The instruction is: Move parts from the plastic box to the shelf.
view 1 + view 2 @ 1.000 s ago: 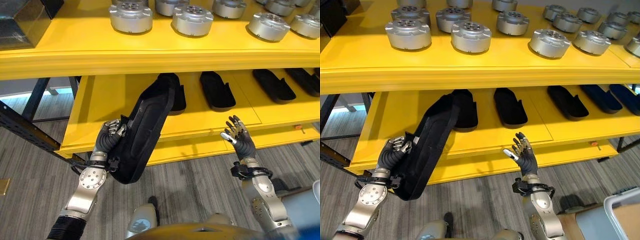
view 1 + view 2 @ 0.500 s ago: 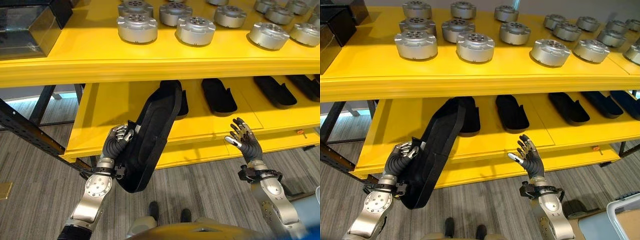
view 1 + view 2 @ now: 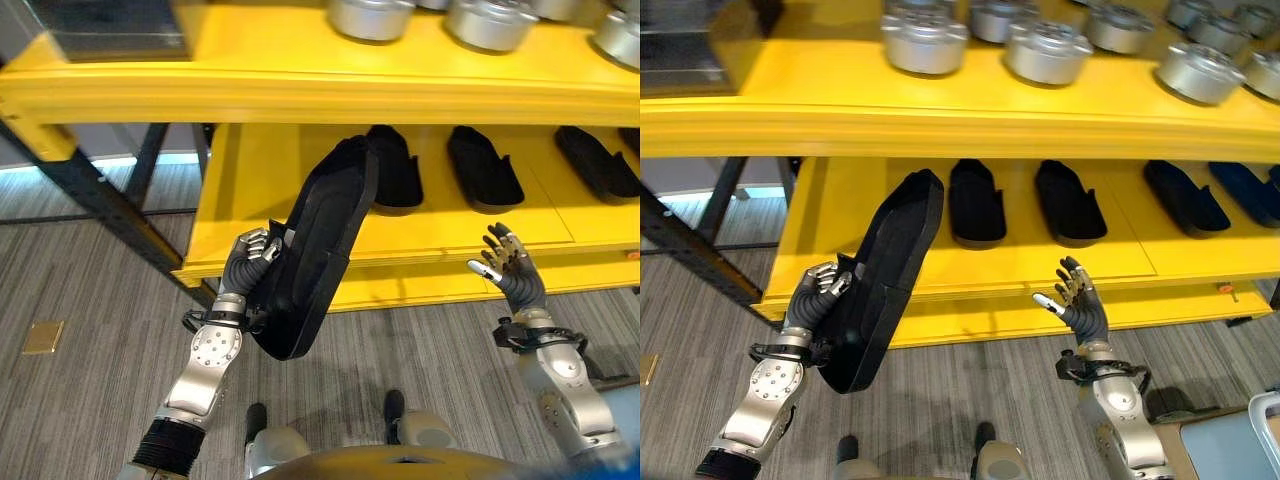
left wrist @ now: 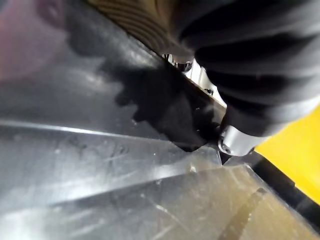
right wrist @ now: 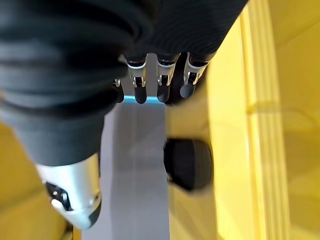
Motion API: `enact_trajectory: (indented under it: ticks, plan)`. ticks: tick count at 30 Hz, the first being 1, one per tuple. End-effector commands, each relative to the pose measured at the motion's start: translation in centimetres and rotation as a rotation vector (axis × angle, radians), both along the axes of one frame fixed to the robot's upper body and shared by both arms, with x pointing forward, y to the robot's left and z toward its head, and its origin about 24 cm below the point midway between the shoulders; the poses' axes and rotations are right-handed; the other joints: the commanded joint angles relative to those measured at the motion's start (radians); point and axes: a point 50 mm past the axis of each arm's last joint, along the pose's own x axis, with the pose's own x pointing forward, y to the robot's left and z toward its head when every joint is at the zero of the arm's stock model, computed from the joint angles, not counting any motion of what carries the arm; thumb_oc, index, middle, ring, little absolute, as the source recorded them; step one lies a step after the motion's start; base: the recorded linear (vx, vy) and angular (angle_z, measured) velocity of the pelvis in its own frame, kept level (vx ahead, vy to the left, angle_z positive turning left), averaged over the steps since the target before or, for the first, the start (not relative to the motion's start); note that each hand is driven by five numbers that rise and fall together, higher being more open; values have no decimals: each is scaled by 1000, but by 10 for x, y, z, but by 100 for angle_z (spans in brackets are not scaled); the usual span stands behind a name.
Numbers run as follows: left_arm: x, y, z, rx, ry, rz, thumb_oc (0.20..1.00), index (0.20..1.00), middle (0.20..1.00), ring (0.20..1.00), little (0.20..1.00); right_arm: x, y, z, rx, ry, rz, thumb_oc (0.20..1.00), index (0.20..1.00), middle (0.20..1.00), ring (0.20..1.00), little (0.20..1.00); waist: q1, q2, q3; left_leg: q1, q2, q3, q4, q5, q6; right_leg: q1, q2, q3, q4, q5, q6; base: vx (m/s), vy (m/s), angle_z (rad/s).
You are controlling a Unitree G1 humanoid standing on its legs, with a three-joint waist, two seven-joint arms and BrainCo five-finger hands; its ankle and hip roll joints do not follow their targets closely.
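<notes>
Holding: left hand curled round black shell part
Long axis: tilted, upper end over lower shelf, beside shelved part
Right hand: spread, empty, beyond shelf's front edge

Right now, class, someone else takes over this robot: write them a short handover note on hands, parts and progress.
Left hand: shut on a long black part, held tilted before the lower shelf, its top end at the shelf's edge.
Right hand: open, empty, raised in front of that shelf.
Done: several black parts already lie on the lower shelf.
Left: set the held part down on the bare shelf area beside them.
</notes>
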Motion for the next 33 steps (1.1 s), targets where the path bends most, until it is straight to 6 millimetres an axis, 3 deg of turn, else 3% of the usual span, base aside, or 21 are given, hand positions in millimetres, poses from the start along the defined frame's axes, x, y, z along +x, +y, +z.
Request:
enact_trajectory:
  ticks: [1,7,10,16,19,20,23,25,26,29,33]
  plan:
    - [13,-14,37,-19,-191,-59,200,200,200,200,200,5,-5,27,-20,-134,8,1000,1000,1000,1000,1000,-9,43,-51,-61,-9,61,64,-8,61,3,-46,44,68,-65,51,83,246,21]
    - [45,-34,59,-39,-265,-63,200,200,200,200,200,9,7,31,6,-151,52,1000,1000,1000,1000,1000,-24,10,-35,-128,-27,80,120,-32,65,-32,-66,52,56,-49,64,-16,78,-2]
    - [69,-51,87,-56,-358,-38,200,200,200,200,200,20,22,44,10,-201,120,1000,1000,1000,1000,1000,-41,-4,18,-203,-19,89,167,-28,62,-108,-62,68,75,-40,60,-188,5,-20]
    - [104,-60,136,-94,-477,75,200,200,200,200,200,33,38,59,19,-261,183,1000,1000,1000,1000,1000,-74,-10,88,-327,0,89,220,-13,57,-268,-47,94,146,-24,58,-181,-6,-17]
    - [116,-49,162,-125,-523,158,200,200,200,200,200,36,40,60,17,-266,184,1000,1000,1000,1000,1000,-88,-5,112,-386,5,85,237,3,51,-335,-43,98,173,-19,56,-133,-20,-6]
    - [122,-41,178,-114,-553,206,200,200,200,200,200,37,41,61,17,-270,181,1000,1000,1000,1000,1000,-96,-3,120,-414,9,80,243,9,49,-365,-39,102,188,-18,56,-112,-33,-5]
    - [124,-12,201,-16,-611,331,200,200,200,200,200,36,38,71,-52,-328,176,1000,1000,1000,1000,1000,-108,1,131,-458,20,76,272,3,44,-419,-35,105,226,-29,55,-74,-25,-4]
    - [124,-6,206,-7,-626,355,200,200,200,200,200,37,38,70,-48,-324,176,1000,1000,1000,1000,1000,-111,2,133,-474,22,75,281,1,43,-438,-32,109,239,-32,55,-45,-14,-14]
    - [121,11,215,10,-654,408,200,200,200,200,200,36,36,66,-34,-309,168,1000,1000,1000,1000,1000,-113,2,135,-496,25,71,301,-4,41,-463,-30,113,259,-37,54,-20,-11,-11]
    - [116,27,228,-2,-693,463,200,200,200,200,200,32,36,62,-29,-297,181,1000,1000,1000,1000,1000,-113,1,135,-528,33,63,332,-13,38,-498,-26,111,293,-47,51,-37,-31,-4]
    - [113,41,242,-5,-721,507,200,200,200,200,200,27,35,56,-18,-269,209,1000,1000,1000,1000,1000,-114,-1,125,-563,36,54,359,-25,35,-528,-26,108,325,-61,49,-5,-13,4]
